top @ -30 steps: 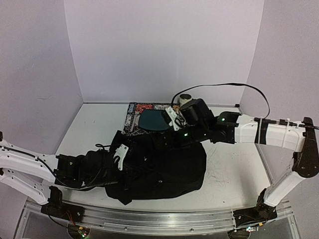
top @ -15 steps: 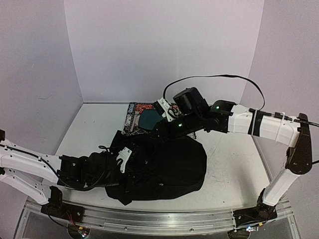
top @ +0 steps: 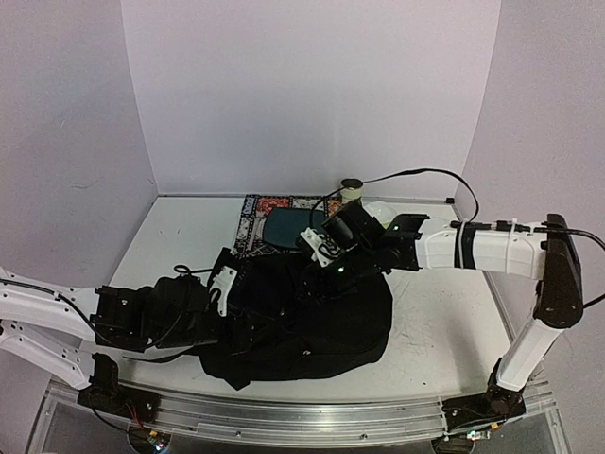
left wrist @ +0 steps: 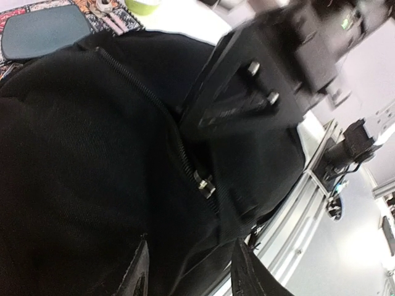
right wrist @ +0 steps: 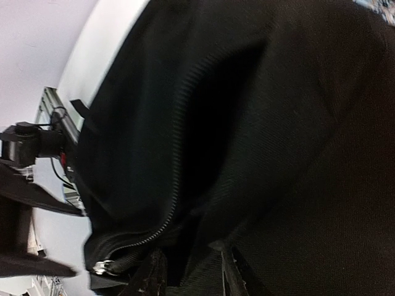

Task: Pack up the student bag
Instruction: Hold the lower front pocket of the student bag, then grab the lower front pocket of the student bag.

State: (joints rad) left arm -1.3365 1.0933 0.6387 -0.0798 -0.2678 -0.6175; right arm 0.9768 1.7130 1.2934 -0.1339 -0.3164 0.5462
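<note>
Moved: the right pincer point(right wrist: 191, 254) has come down from above the dark teal flat rounded pouch point(top: 291, 228) onto the far upper edge of the large soft black fabric student bag point(top: 326, 326). The left pincer point(left wrist: 191, 246) has spread its fingers and drawn a little back toward its own arm.
Left pincer: its fingers stand well apart with nothing gripped. Black cloth of the student bag fills the view ahead of and beneath them.
Right pincer: its fingers are partway apart, and a fold of cloth beside the bag's dark open mouth runs into the gap. No squeeze on it shows.
Student bag: it is slumped on the white tabletop point(top: 444, 322) between the two pincers, with the left pincer at its near-left side and the right pincer at its far side. Whether either one presses the cloth or only hangs just over it cannot be told.
Metal zipper pull point(left wrist: 204, 184): it sits just ahead of the left pincer, on the zipper line that runs away from it across the bag. The right pincer's dark body, blurred, sits beyond that.
Zipper teeth point(right wrist: 145, 237): they curve along the mouth's edge, just to one side of the right pincer's fingers.
Pouch: it lies just beyond the right pincer on a red-and-black patterned mat point(top: 253, 219).
Small pale cylinder point(top: 352, 187): it stands farther beyond the right pincer, near the back wall. What it is cannot be told.
</note>
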